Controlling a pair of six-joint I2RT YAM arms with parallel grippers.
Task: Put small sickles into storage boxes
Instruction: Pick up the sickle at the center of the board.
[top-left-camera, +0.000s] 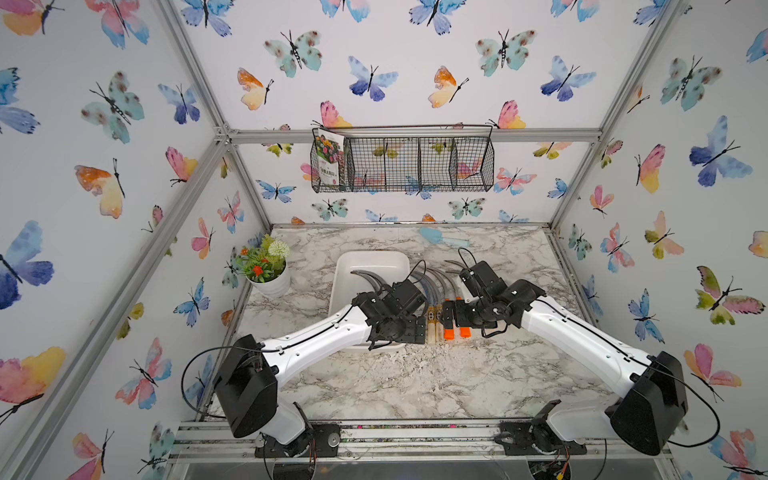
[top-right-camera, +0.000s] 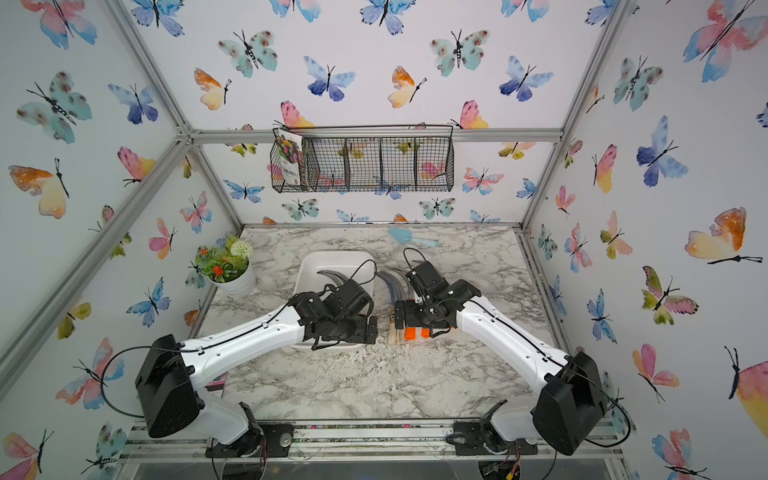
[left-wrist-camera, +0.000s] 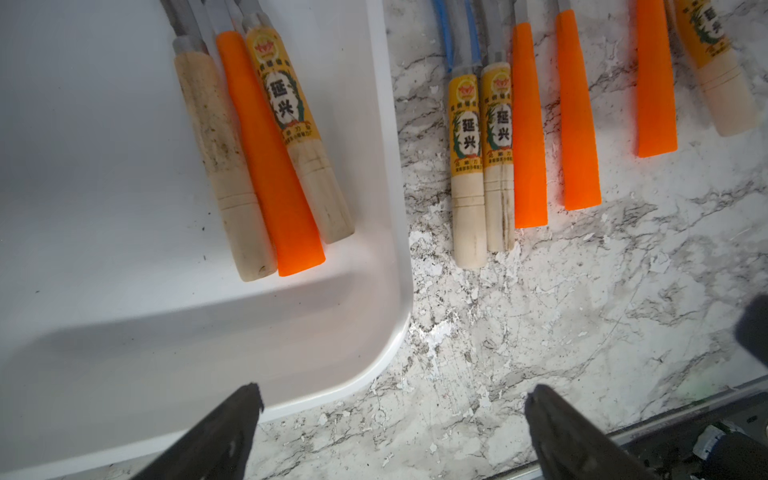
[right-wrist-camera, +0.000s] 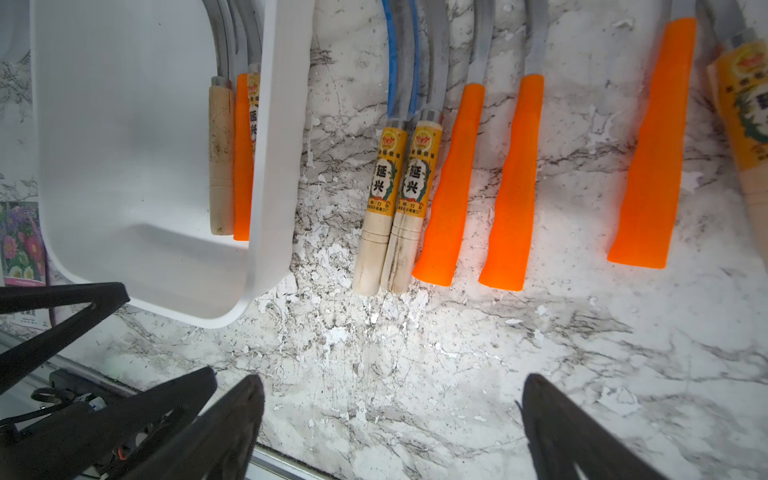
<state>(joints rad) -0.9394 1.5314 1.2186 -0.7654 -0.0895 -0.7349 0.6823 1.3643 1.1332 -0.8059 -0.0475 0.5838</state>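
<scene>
White plastic on grey-veined marble: a potted plant (top-left-camera: 270, 278) stands at the bench's (top-left-camera: 415, 382) left edge, and near it lies the white storage box (top-left-camera: 374, 259), its long side running front to back. Three small sickles (left-wrist-camera: 266, 158) already lie inside along its right wall, handles toward the front edge. They are a bare wooden one, an orange one and a labelled wooden one, pressed together. My left gripper (left-wrist-camera: 395, 399) hangs over the box's front right corner, fingers spread wide, holding nothing.

Right of the box, six more sickles rest on the bare marble, handles to the front. Two labelled wooden handles (left-wrist-camera: 467, 166) touch side by side, with an orange handle (left-wrist-camera: 528, 133) against them and a second orange one (left-wrist-camera: 577, 116) just beside. Set apart from these are a third orange handle (left-wrist-camera: 656, 83) and a last labelled one (left-wrist-camera: 723, 70). My right gripper (right-wrist-camera: 390, 386) hovers over the marble in front of that row, fingers likewise wide apart and empty. A pale blue trowel (top-left-camera: 434, 236) lies near the rear edge.
</scene>
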